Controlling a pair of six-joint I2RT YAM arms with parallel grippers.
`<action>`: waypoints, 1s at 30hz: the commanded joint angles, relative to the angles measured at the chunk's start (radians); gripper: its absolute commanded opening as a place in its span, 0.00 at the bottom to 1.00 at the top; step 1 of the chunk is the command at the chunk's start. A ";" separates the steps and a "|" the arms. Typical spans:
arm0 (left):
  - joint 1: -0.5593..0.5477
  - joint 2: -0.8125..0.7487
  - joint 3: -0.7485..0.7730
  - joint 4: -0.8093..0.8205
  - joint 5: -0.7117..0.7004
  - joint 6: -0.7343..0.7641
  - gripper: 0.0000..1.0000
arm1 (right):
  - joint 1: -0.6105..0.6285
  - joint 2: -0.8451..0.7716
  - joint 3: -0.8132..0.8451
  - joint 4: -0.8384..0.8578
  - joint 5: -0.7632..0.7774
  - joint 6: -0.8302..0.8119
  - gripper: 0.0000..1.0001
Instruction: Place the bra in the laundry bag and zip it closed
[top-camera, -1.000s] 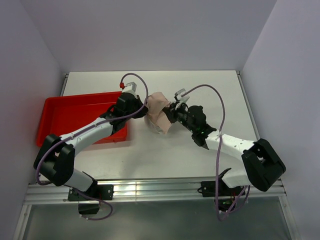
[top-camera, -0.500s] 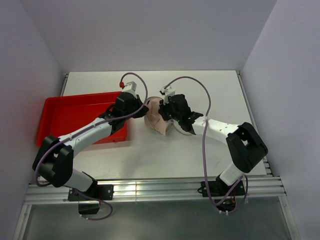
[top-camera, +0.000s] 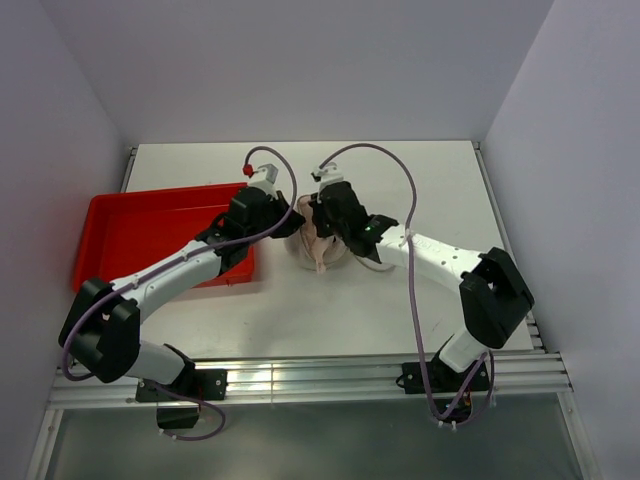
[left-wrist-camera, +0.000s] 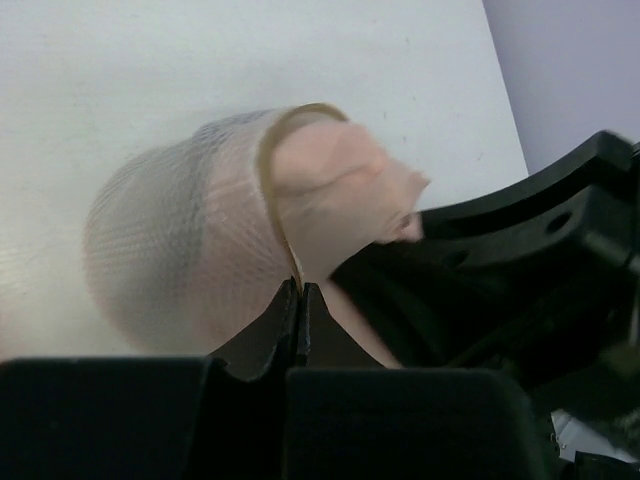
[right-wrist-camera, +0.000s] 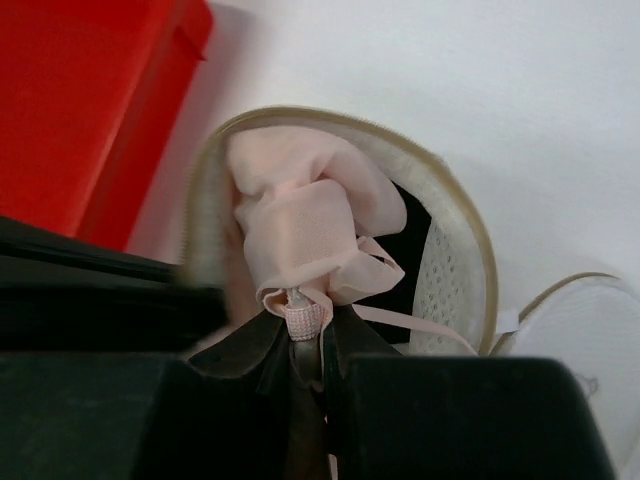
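We see the laundry bag (left-wrist-camera: 170, 260) as a small rounded pouch of translucent whitish mesh. It lies on its side on the worktop (top-camera: 300, 300), its mouth turned toward the right tool (right-wrist-camera: 305, 328). A tan zipper rim (right-wrist-camera: 455, 225) runs around that mouth. In the right wrist view the opening gapes wide, with a dark hollow behind the cloth.

The bra (right-wrist-camera: 300, 215) is pale pink, soft and crumpled. Its bulk sits bunched in the mouth of the bag, partly inside and partly bulging past the rim. A thin strap trails out to the right of the right tool's tips. The bag's flat round lid (right-wrist-camera: 585, 330), of the same white mesh with a tan edge, lies open further to that tool's right.

The left tool (left-wrist-camera: 300, 297) is clenched, its two fingertips meeting on the zipper rim at the edge of the bag nearest to it. The mesh body swells ahead of it and to its left. The right tool is clamped on a small ribbed end of the bra's band, with the bag's mouth directly ahead of its tips.

From above, we find the two tools facing each other closely, with the bag between them. A red tray (top-camera: 150, 235) lies behind the left tool, under its arm, and ahead and to the left of the right tool.
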 joint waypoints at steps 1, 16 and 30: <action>-0.028 -0.026 0.011 0.094 0.025 0.008 0.00 | 0.057 0.035 0.027 0.013 0.047 0.086 0.00; -0.029 -0.101 -0.126 0.190 0.111 -0.050 0.00 | -0.022 0.028 0.008 -0.011 0.128 0.287 0.00; -0.049 -0.070 -0.153 0.264 0.185 -0.086 0.00 | 0.015 0.170 0.010 0.014 0.113 0.450 0.00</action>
